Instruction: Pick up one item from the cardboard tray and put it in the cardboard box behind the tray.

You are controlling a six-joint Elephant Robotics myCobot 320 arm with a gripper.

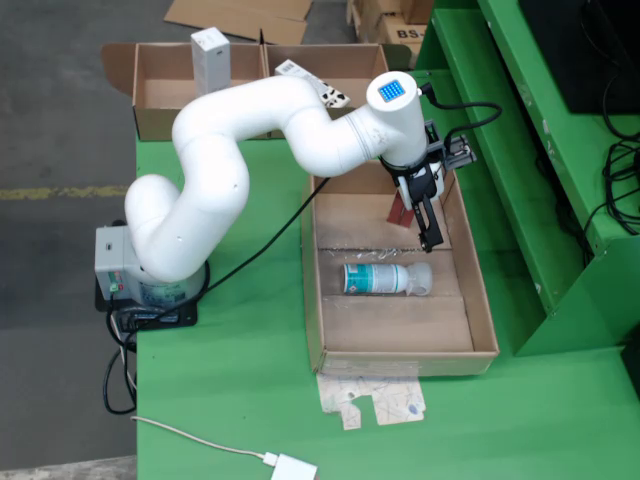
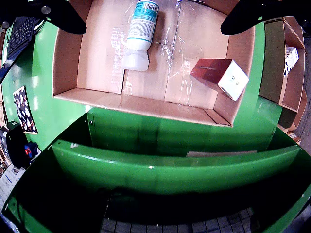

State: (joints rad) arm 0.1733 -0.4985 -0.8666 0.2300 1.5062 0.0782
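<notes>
Two items in your cardboard tray [image 1: 480, 300]: one white bottle [image 1: 385, 278] with a teal label lying on its side, one reddish-brown box [image 2: 218, 76] tilted against the tray wall. Gripper [image 1: 425, 215] hangs over the tray above the brown box, fingers [image 2: 252, 17] spread wide, nothing held. Cardboard box [image 1: 160, 85] behind the tray holds two white cartons that you can see.

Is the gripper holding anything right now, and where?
Nothing. The gripper is open above the tray; the red box and bottle lie free below the spread fingers.
</notes>
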